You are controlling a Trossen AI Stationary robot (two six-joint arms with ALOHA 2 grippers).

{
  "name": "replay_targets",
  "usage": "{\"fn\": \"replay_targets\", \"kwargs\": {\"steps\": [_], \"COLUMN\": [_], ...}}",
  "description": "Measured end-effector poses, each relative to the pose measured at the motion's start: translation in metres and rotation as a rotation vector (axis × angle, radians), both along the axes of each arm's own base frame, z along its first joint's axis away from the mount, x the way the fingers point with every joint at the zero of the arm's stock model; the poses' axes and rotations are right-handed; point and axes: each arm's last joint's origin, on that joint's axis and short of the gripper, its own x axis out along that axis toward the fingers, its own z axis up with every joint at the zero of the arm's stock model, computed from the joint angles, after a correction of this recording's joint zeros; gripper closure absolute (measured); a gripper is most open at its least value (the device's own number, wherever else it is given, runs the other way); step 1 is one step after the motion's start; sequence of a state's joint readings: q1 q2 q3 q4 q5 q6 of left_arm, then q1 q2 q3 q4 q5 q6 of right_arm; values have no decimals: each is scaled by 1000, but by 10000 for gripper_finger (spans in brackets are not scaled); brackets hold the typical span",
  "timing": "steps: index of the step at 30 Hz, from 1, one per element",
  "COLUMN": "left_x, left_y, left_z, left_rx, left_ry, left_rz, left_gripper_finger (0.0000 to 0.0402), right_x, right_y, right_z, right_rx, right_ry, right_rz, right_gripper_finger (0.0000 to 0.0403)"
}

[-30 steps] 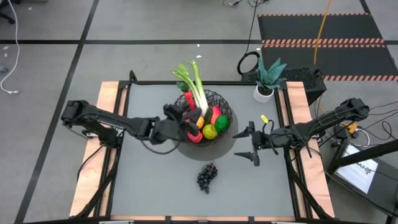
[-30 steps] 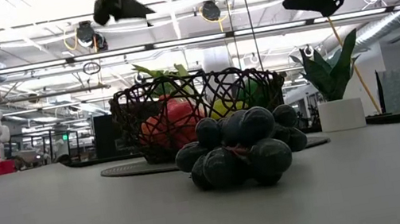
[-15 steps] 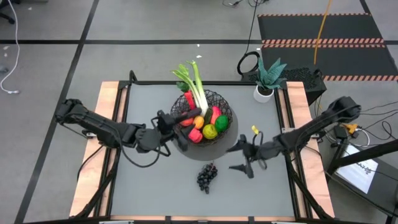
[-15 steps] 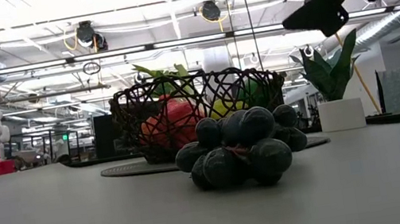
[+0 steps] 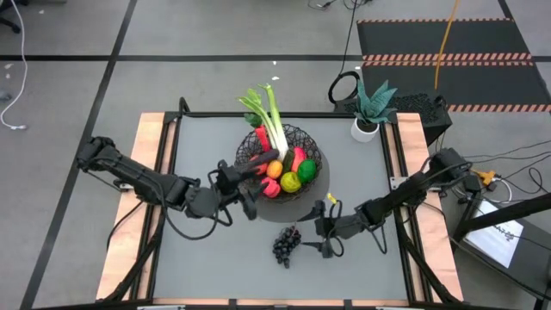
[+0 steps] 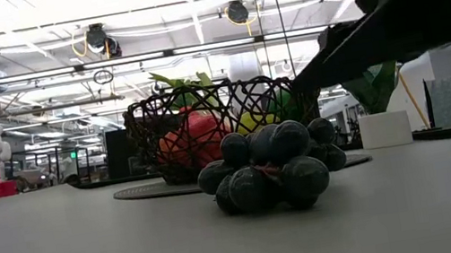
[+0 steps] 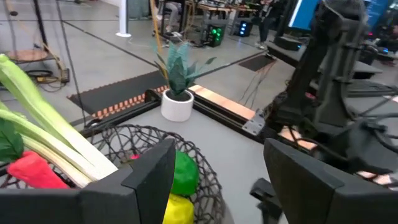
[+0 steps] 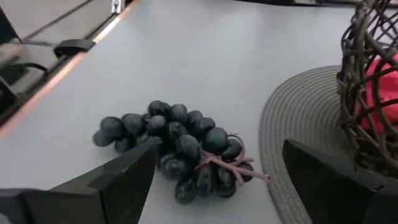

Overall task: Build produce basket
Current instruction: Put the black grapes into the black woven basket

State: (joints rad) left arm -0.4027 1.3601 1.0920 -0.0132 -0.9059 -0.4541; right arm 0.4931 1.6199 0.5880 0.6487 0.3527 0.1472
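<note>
Right claw (image 5: 322,234) wide apart, grapes (image 5: 287,244) just ahead on table (image 5: 207,258); centre over cluster, lower, then close. Left claw (image 5: 244,189) empty, apart, beside basket (image 5: 312,153).

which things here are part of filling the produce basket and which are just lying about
Job: basket; leek and fruits inside it; grapes on the table; open right gripper reaching for them.
Lying about: potted plant; round mat beneath the basket.

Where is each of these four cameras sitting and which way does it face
High: overhead, straight down; both arms, basket.
Low: table height, level across; grapes before the basket, one arm above.
Left wrist: past the open left gripper to the basket.
Right wrist: past the open right gripper to the grapes.
Shared: all four show the basket.
</note>
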Motion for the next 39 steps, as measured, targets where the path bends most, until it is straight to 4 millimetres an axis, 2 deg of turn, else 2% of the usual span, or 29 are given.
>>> {"fn": "replay_targets", "kwargs": {"steps": [5,9,16,22,27,32,39], "left_x": [-1,-2,-5,-7,-9,-10,-11], "left_y": [-8,-12,-19,-23,-28,-31,-31], "left_z": [-3,-3,-4,-4,-4,-4,-5], "left_rx": [2,-12,-13,-19,-29,-30,-22], "left_ry": [10,1,5,2,3,3,9], "left_rz": [-25,-38,-59,-74,-89,-98,-102], "left_gripper_finger": [158,158,158,158,158,158,158], "right_x": [6,10,16,22,25,28,29], "right_y": [-5,-9,-21,-35,-36,-37,-38], "right_z": [-10,-16,-15,-19,-30,-43,-40], "right_rx": [-37,-30,-38,73,67,86,109], "right_ry": [2,36,14,49,61,73,57], "right_rz": [-6,82,73,108,127,129,120], "right_gripper_finger": [62,62,63,63,70,104,177]}}
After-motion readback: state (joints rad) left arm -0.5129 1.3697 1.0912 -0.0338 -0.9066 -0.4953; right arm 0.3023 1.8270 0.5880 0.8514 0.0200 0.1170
